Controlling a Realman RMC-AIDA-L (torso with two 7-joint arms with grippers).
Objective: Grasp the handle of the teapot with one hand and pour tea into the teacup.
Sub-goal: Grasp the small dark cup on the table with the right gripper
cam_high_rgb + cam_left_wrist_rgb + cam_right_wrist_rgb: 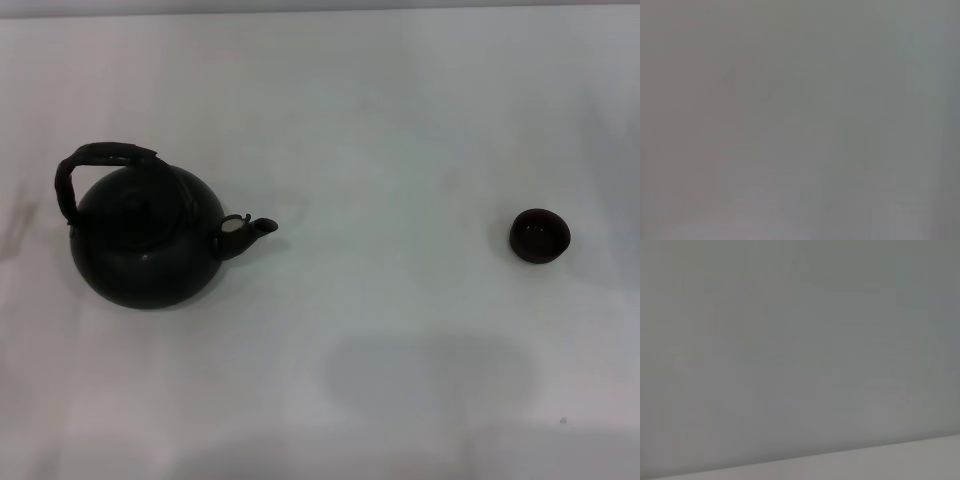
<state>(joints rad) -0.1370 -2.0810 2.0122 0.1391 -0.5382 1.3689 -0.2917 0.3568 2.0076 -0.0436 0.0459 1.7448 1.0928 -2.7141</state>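
The matte black teapot (pixel 145 240) stands upright on the white table at the left of the head view. Its short spout (pixel 250 230) with a pale tip points right, toward the teacup. The rough black bail handle (pixel 95 160) arches over the domed lid and leans toward the far left. The tiny dark teacup (pixel 540 235) stands alone at the right, well apart from the pot. Neither gripper nor arm shows in the head view. Both wrist views show only a plain grey surface, with none of the task's objects.
The white table (pixel 380 120) stretches wide between and around the pot and cup. A soft shadow (pixel 430 375) lies on the table near the front middle. A pale band crosses one edge of the right wrist view (pixel 840 465).
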